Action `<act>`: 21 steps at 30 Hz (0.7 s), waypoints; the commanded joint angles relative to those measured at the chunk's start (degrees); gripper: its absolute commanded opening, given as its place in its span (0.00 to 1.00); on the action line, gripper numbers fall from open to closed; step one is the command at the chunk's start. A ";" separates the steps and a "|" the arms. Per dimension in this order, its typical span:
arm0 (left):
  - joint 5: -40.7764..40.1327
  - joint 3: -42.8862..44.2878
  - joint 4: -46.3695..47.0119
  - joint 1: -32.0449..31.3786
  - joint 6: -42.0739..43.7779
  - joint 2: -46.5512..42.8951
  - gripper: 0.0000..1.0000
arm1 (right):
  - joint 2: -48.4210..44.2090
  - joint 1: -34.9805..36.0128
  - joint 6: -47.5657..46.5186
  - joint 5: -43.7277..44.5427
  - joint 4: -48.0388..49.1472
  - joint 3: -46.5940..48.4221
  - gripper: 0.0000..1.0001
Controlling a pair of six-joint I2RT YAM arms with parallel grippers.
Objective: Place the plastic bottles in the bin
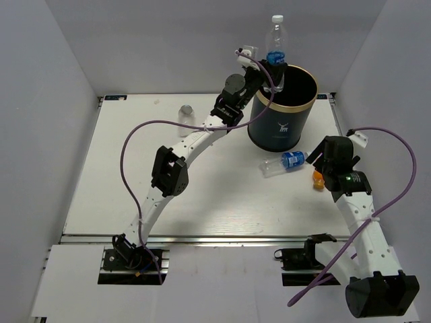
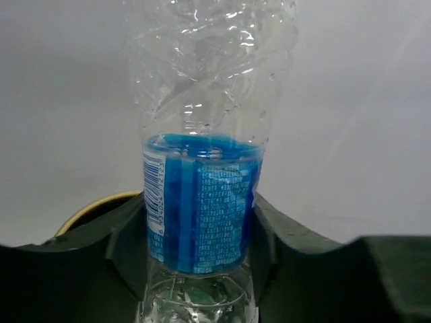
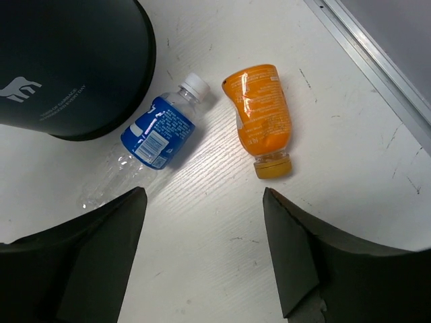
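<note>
The dark navy bin (image 1: 283, 108) with a gold rim and white deer logo stands at the back right of the table. My left gripper (image 1: 269, 67) is around a clear bottle with a blue label (image 1: 276, 44), holding it upright over the bin's near-left rim; the bottle fills the left wrist view (image 2: 202, 202). A second blue-label bottle (image 1: 284, 163) lies in front of the bin, seen too in the right wrist view (image 3: 158, 138). An orange bottle (image 3: 261, 118) lies beside it. My right gripper (image 3: 205, 229) is open and empty above the table near both.
A small grey object (image 1: 186, 109) sits at the back left of the table. The table's right edge rail (image 3: 377, 54) runs close to the orange bottle. Walls close in on three sides.
</note>
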 commanded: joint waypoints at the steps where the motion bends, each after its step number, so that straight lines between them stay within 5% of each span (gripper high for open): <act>1: -0.64 -0.23 -1.29 0.25 -1.53 -0.42 0.63 | -1.61 -0.18 0.47 0.15 0.78 0.49 0.76; 4: -0.01 0.64 -2.17 0.25 -2.15 0.90 0.96 | -1.08 -0.27 0.38 0.42 0.17 0.50 0.81; 5: -0.01 0.65 -2.17 0.25 -2.15 1.51 1.00 | -1.08 -0.27 0.73 1.46 -0.45 0.58 0.83; 14: 2.70 1.44 -4.63 0.25 2.23 -4.89 1.00 | 0.67 -1.50 1.18 1.64 -1.95 -3.28 0.84; 17: 3.76 -3.63 -8.92 0.25 5.75 -13.73 1.00 | 2.08 -2.20 0.12 2.17 -1.16 -3.99 0.84; 21: 1.41 -23.05 -14.37 0.25 7.95 -29.19 1.00 | 3.84 -3.43 -1.11 3.93 0.25 -6.35 0.83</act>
